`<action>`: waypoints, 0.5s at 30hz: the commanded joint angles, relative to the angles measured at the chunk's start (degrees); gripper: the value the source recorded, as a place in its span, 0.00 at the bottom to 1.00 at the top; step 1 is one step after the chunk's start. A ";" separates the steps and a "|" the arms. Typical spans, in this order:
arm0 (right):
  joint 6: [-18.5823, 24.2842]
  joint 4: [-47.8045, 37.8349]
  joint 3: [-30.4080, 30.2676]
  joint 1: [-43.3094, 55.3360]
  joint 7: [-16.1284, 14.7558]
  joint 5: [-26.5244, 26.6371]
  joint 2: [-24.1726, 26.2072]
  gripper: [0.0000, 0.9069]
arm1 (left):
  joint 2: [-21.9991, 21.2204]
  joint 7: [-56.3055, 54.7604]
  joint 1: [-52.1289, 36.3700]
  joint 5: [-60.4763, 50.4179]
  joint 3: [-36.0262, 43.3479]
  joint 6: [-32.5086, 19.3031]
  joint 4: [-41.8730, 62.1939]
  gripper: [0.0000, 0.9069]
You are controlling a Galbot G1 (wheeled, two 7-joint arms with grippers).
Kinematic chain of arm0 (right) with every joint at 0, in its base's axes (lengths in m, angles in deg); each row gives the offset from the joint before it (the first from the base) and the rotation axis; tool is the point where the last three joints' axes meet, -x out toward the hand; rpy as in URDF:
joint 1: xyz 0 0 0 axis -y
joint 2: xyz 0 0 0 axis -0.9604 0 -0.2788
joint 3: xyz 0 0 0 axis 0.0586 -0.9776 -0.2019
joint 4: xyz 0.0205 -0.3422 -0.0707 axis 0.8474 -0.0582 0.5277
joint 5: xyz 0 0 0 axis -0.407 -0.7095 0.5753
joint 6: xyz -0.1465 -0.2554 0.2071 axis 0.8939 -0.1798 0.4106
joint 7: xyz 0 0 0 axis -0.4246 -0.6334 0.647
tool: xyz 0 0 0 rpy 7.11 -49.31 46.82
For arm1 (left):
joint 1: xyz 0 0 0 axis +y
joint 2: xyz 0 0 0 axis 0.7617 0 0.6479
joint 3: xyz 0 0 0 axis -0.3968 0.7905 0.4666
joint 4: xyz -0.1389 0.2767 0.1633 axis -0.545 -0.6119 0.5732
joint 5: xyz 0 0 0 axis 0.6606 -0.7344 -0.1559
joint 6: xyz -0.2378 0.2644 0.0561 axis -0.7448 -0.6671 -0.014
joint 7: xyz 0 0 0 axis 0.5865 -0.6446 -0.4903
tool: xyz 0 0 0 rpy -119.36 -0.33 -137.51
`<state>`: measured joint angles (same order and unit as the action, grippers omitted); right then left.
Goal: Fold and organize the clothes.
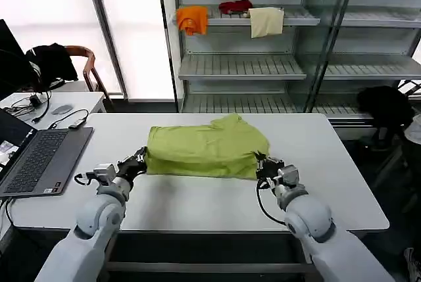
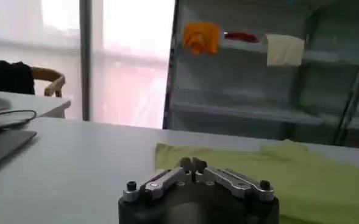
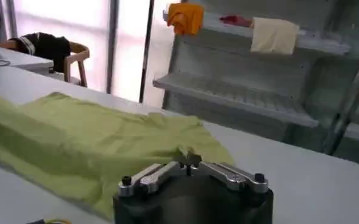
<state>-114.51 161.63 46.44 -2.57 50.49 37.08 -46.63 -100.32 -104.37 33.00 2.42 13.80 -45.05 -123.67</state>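
Nearest the head camera, the two grey arms are seen reaching forward over the white table (image 1: 197, 206). The left gripper (image 1: 138, 162) is placed at the left near corner of the lime-green T-shirt (image 1: 207, 147), and the right gripper (image 1: 263, 165) at its right near corner. In the left wrist view the left gripper (image 2: 192, 164) is seen with its fingertips pressed together at the shirt's (image 2: 301, 176) edge; whether fabric is pinched cannot be told. In the right wrist view the right gripper (image 3: 188, 159) is closed onto a raised fold of the shirt (image 3: 94, 140).

The T-shirt is laid folded into a rough rectangle at the middle of the table, with a hump at its far edge. A grey laptop (image 1: 39, 160) is set on the table's left end. Behind, an orange cloth (image 1: 192, 19), a red cloth (image 1: 235, 6) and a cream cloth (image 1: 266, 22) are draped on a metal shelf rack (image 1: 243, 66).
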 commanded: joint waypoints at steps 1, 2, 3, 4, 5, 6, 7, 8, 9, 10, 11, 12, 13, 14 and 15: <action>1.51 -8.86 -3.91 6.32 -2.38 -1.04 -1.09 0.00 | -1.02 1.53 -4.26 -1.51 1.53 -1.54 7.21 0.00; 1.49 -8.96 -4.04 6.33 -2.55 -1.09 -1.10 0.00 | -1.05 2.06 -3.96 -2.01 1.69 -1.56 7.14 0.00; 1.50 -9.10 -4.22 6.30 -2.67 -1.33 -1.11 0.00 | -1.09 2.42 -3.78 -2.49 1.89 -1.57 7.14 0.00; 1.54 -9.26 -4.30 6.19 -2.73 -1.59 -1.20 0.00 | -1.12 2.96 -3.68 -3.05 2.02 -1.57 7.22 0.01; 1.67 -9.42 -4.29 6.05 -2.75 -1.70 -1.31 0.00 | -1.21 3.12 -3.54 -3.40 2.13 -1.57 7.36 0.01; 1.77 -9.49 -4.27 5.92 -2.74 -1.74 -1.36 0.00 | -1.30 3.14 -3.48 -3.86 2.25 -1.36 7.47 0.02; 1.79 -9.57 -4.17 5.72 -2.59 -1.75 -1.51 0.00 | -1.34 3.32 -3.38 -4.24 2.26 -1.10 7.46 0.02; 1.72 -9.57 -4.07 5.52 -2.34 -1.74 -1.60 0.00 | -1.29 3.69 -3.07 -4.81 2.29 -1.02 7.40 0.02; 1.55 -9.52 -3.94 5.28 -2.14 -1.74 -1.65 0.24 | -1.19 3.69 -2.82 -5.53 2.44 -1.01 7.34 0.03; 1.49 -9.49 -3.87 5.16 -2.08 -1.76 -1.64 0.71 | -1.18 3.52 -2.61 -6.34 2.52 -1.01 7.33 0.03; 1.72 -9.41 -3.78 4.91 -1.52 -1.86 -1.66 1.00 | -1.12 3.44 -2.42 -6.81 2.52 -0.93 7.29 0.03; 1.74 -9.39 -3.73 4.76 -1.22 -1.89 -1.69 1.00 | -1.00 3.30 -2.29 -7.11 2.45 -0.85 7.21 0.04; 1.80 -9.37 -3.53 4.69 -0.75 -1.88 -1.76 1.00 | -0.92 3.06 -2.21 -7.66 2.34 -0.82 7.22 0.07; 2.09 -9.42 -3.43 4.65 -0.02 -1.88 -1.90 1.00 | -0.80 2.71 -2.24 -8.01 2.17 -0.54 7.27 0.33; 2.44 -9.49 -3.33 4.66 0.98 -1.88 -2.07 1.00 | -0.70 2.36 -2.34 -8.25 1.96 -0.09 7.25 0.89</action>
<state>-113.12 154.42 43.68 1.08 49.06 35.56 -48.11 -101.11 -102.05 31.31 -2.01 15.76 -45.81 -118.17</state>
